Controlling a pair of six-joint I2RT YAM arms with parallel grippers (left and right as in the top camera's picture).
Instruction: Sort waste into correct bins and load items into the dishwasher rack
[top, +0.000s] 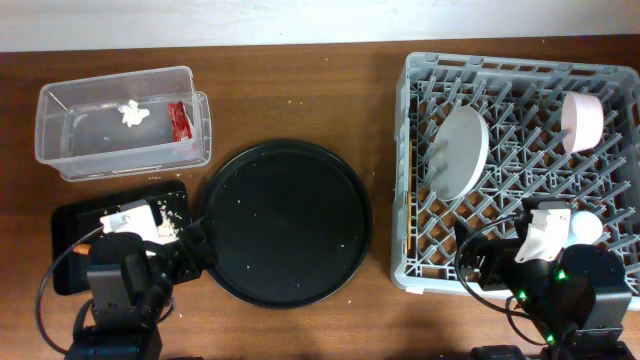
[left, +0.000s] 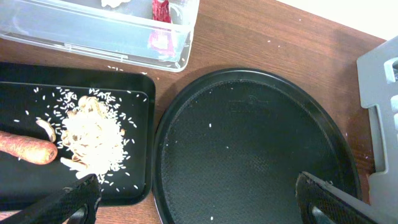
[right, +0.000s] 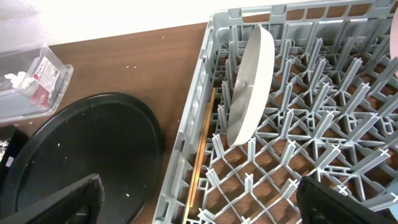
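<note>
The clear tub (top: 120, 150) holds the white tissue (top: 131, 113) and red wrapper (top: 180, 120). The flat black tray (left: 25, 81) holds the carrot (left: 25, 147) and food scraps (left: 90, 137). The grey rack (top: 410, 90) holds the plate (top: 458, 150) on edge, the pink bowl (top: 582, 122), the blue cup (top: 585, 228) and the chopsticks (right: 202, 162) along its left wall. My left gripper (left: 202, 202) is open and empty over the gap between the two black trays. My right gripper (right: 205, 202) is open and empty above the rack's front left corner.
A large round black tray (top: 288, 222) with a few rice grains lies between the flat tray and the rack. Loose grains lie on the wooden table (top: 300, 90) near the tub.
</note>
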